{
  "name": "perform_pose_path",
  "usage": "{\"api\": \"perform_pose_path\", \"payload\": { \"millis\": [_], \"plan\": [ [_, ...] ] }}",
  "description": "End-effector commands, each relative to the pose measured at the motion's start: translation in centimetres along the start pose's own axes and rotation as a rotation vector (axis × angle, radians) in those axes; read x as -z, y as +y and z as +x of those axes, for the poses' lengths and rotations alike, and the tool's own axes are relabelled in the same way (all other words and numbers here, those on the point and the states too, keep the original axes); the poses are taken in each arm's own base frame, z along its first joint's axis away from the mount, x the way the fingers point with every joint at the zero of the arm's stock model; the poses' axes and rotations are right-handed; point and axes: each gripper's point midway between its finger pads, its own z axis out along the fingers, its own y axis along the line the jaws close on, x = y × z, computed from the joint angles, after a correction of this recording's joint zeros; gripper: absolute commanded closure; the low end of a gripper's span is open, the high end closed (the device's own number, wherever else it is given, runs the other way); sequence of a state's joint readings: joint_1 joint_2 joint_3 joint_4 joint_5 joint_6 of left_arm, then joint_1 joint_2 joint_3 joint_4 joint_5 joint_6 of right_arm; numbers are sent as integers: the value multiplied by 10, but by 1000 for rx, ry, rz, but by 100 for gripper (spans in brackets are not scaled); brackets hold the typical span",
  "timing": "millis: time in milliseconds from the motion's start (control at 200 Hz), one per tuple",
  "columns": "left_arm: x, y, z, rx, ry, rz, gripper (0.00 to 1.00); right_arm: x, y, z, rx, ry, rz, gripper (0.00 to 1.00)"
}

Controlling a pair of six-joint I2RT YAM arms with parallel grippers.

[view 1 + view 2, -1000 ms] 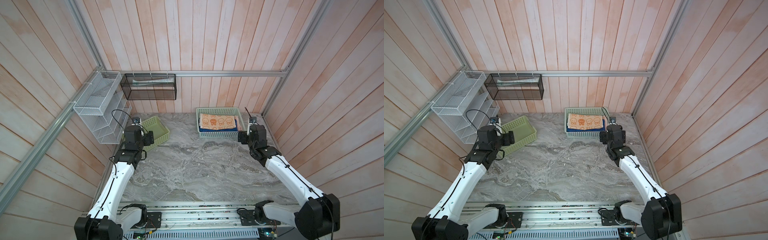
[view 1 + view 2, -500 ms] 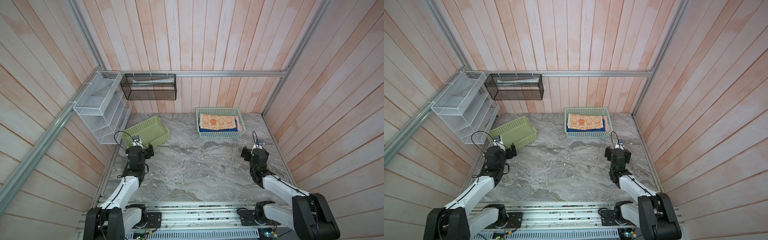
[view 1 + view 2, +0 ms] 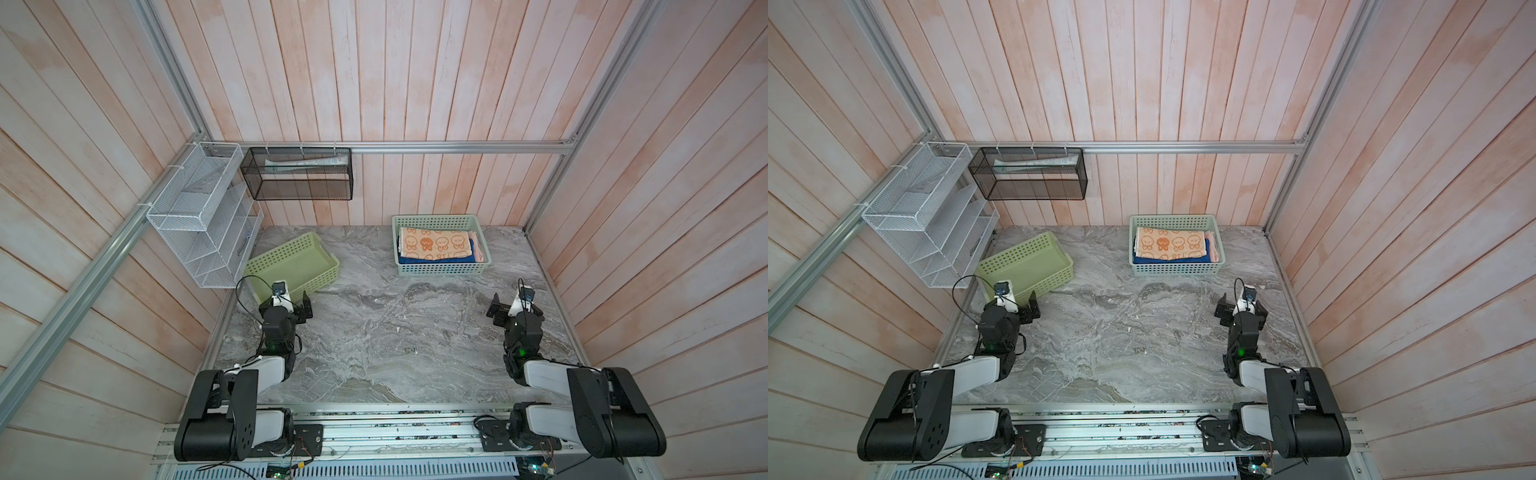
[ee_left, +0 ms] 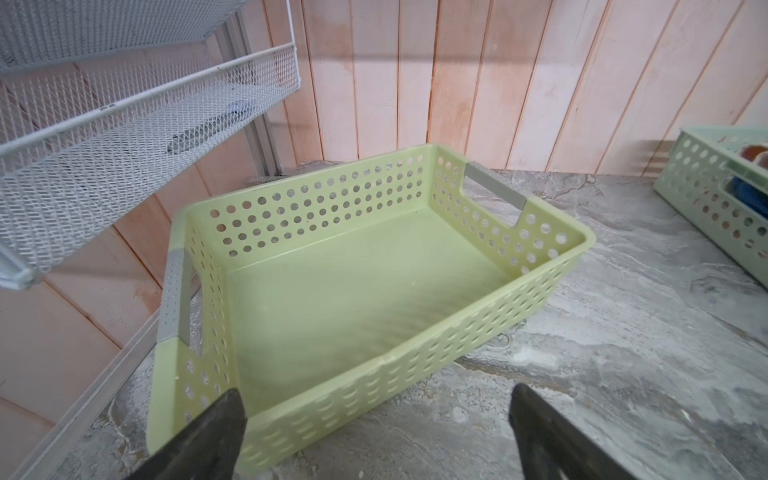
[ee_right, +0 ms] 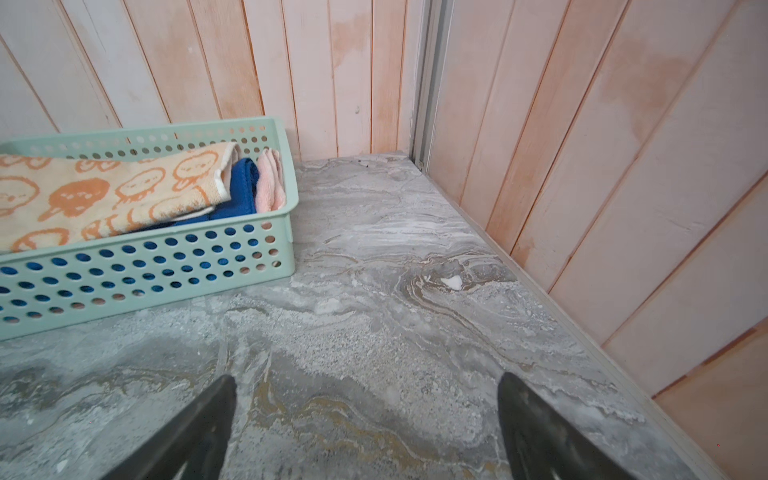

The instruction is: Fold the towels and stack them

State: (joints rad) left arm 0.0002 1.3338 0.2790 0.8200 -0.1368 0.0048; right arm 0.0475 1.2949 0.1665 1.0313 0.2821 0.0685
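Note:
The towels lie folded and stacked in the mint basket (image 3: pixel 440 270) at the back right of the table. The cream towel with orange figures (image 3: pixel 434 245) is on top, the blue towel (image 3: pixel 436 259) shows under it, and a pink towel (image 3: pixel 478 249) stands at the basket's right wall. The right wrist view shows the same cream towel (image 5: pixel 95 195), blue towel (image 5: pixel 241 191) and pink towel (image 5: pixel 270 183). My left gripper (image 3: pixel 291 307) is open and empty, just in front of the lime basket (image 3: pixel 299 274). My right gripper (image 3: pixel 515 309) is open and empty over bare marble, nearer than the mint basket.
The lime basket (image 4: pixel 415 353) is empty. A white wire rack (image 3: pixel 199 216) and a black mesh basket (image 3: pixel 297 174) hang on the back left walls. Wooden walls close in the marble table (image 3: pixel 395 332) on three sides. Both arms are folded low at the front rail.
Both arms have drawn back from the baskets toward the front of the table and folded down low. The grippers stayed open and empty; the towels have not moved.

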Motion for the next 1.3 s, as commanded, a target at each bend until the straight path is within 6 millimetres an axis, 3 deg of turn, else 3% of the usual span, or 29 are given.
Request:
{"api": "perform_pose_path", "payload": {
  "millis": [0,135,335,525,675,1295],
  "plan": [
    [-6,-6,-17,-20,-48,40,0,5,-1,-25,-11,-135,-29,2],
    [-3,-4,-18,-7,-61,60,0,10,-9,-19,-40,-170,-16,2],
    [9,-6,-25,46,-142,88,0,-3,-9,-8,-46,-139,-13,2],
    [0,5,-11,98,-151,34,0,-15,-9,-3,-41,-81,-4,2],
    [-15,-3,-2,91,-87,64,0,-21,-8,-2,-39,-63,-14,2],
    [-16,-4,-3,82,-95,62,0,-27,-5,0,-30,-32,-16,2]
  ]
}}
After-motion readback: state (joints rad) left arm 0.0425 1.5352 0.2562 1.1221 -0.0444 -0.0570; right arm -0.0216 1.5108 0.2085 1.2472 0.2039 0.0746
